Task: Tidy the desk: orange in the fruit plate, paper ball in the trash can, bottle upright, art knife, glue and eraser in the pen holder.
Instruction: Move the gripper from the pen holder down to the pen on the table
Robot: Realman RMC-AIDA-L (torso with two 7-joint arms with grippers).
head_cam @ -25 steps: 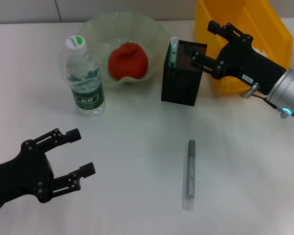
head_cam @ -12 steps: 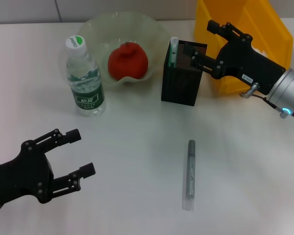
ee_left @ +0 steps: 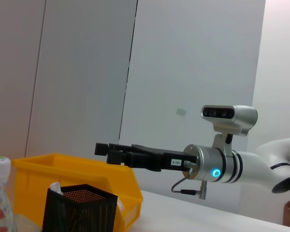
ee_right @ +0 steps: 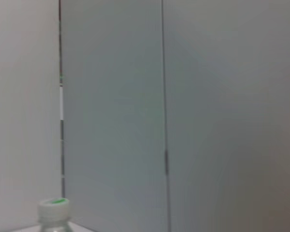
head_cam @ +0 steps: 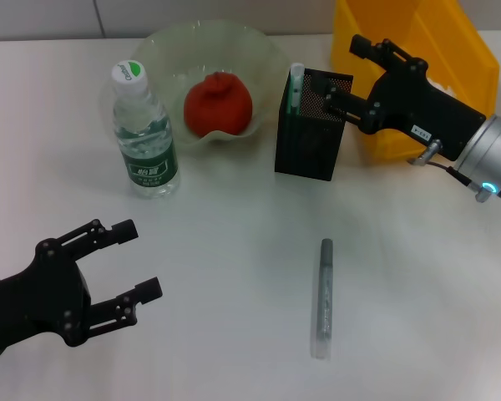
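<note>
White desk (head_cam: 234, 276), art knife (head_cam: 324, 298) lying loose.
R gripper (head_cam: 341, 73) over pen holder (head_cam: 311, 125), jaws spread, empty; L gripper (head_cam: 138, 261) low, jaws wide, empty.

White desk (head_cam: 234, 251) carries bottle (head_cam: 144, 134), fruit plate (head_cam: 259, 58), pen holder (head_cam: 311, 125), trash can (head_cam: 417, 50), perhaps art knife (head_cam: 324, 296).

Black skeletal left tool (head_cam: 138, 261); right tool (head_cam: 344, 73) black, silver wrist, blue light.

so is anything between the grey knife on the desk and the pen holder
Nothing visible: bare table lies between the art knife and the pen holder. The right gripper hovers open above the holder's far rim.
</note>
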